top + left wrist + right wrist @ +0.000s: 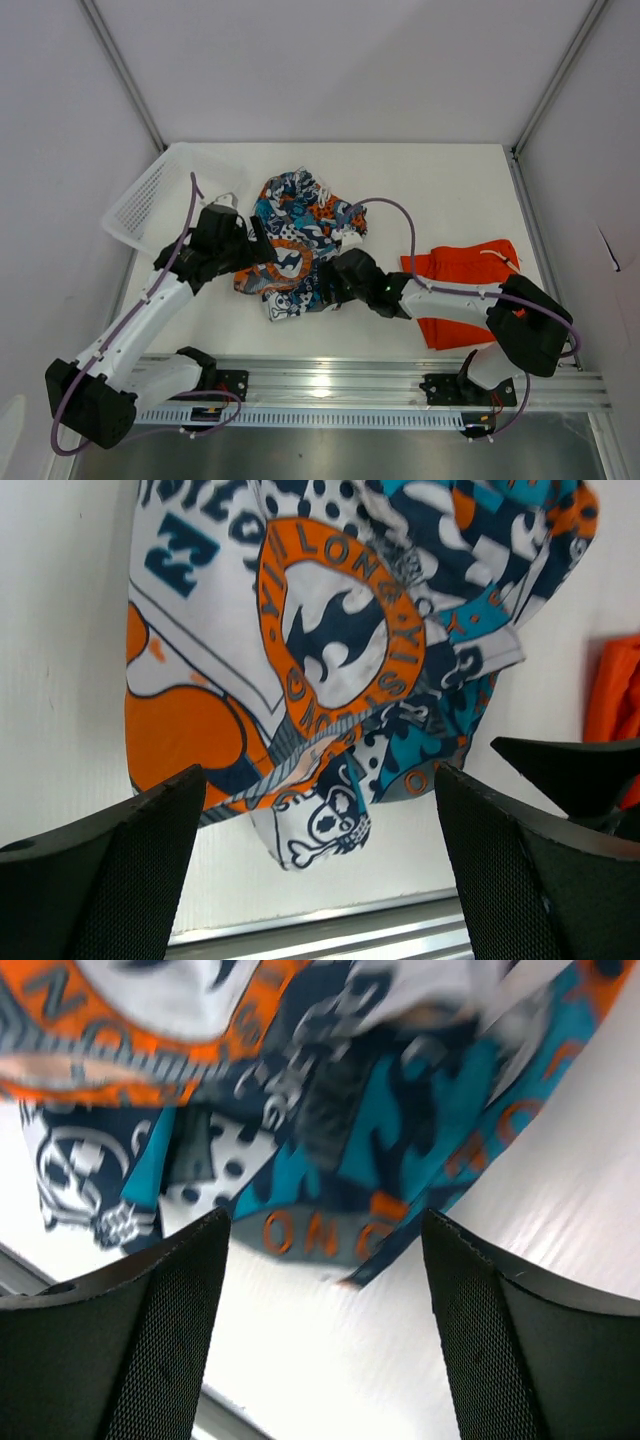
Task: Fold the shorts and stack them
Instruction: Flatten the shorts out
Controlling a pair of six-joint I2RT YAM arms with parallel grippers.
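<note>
The patterned shorts (300,240) lie crumpled in the middle of the table, blue, orange, white and black with a round emblem (335,630). My left gripper (262,246) sits at their left edge, open (320,875), raised well above the cloth, with the shorts showing between its fingers and beyond the tips. At their near right edge is my right gripper (335,282), also open (325,1325), the shorts' hem (330,1230) just ahead of its fingertips. The plain orange shorts (462,288) lie flat at the right, partly under the right arm.
A white mesh basket (150,200) stands upright at the back left, close to the left arm. The metal rail (370,385) runs along the near table edge. The right gripper's black body (585,770) shows close beside the left gripper's right finger.
</note>
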